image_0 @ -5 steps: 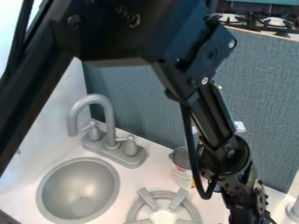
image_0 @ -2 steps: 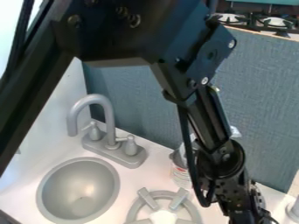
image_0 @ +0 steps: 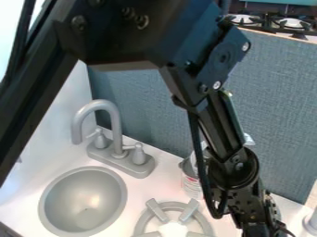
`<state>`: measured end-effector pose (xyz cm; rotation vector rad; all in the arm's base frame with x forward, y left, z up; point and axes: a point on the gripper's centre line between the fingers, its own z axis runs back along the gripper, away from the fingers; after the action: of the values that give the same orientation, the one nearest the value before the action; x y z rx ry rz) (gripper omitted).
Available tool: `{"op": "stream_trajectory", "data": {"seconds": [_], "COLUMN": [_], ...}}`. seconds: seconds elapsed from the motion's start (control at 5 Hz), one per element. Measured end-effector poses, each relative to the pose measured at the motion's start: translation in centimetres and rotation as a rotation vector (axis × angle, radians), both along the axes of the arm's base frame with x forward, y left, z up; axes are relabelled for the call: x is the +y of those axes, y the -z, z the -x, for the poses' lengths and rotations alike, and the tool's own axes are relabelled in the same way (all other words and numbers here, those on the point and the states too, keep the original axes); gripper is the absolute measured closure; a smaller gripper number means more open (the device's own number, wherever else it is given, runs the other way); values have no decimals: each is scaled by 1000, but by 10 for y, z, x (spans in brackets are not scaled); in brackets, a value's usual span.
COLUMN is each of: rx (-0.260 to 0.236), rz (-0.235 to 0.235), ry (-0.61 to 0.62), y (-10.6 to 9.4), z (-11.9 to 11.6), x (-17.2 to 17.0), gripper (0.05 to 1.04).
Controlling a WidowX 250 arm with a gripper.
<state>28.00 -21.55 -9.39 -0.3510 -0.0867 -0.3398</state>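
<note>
The gripper point(image_0: 263, 227) hangs at the bottom edge, right of centre, with its lower end cut off by the frame. Close on its left, partly behind the arm, stands a can point(image_0: 191, 180) with a grey top and a printed label. Left of the gripper lies the grey burner ring point(image_0: 148, 217) of the toy stove. What the gripper may hold is hidden.
A grey sink bowl point(image_0: 84, 199) is set in the white counter at the lower left, with a grey faucet point(image_0: 114, 125) behind it. A blue-grey panel point(image_0: 278, 106) rises behind the counter. Something whitish point(image_0: 308, 223) stands at the right edge.
Over the last second the forearm and gripper have shifted slightly left, covering more of the can. Between the latest two frames hardly anything differs.
</note>
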Motion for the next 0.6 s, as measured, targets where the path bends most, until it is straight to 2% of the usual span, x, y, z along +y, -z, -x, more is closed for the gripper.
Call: {"op": "stream_trajectory", "data": {"seconds": [0.2,0.4,0.6], "rx": [60,81,71], "rz": [-72,-251,-464], "ry": [29,6,-114], "y": [-21,-72,-117], "z": [9,21,41], "x": [9,32,63], "gripper": [644,680,680]}}
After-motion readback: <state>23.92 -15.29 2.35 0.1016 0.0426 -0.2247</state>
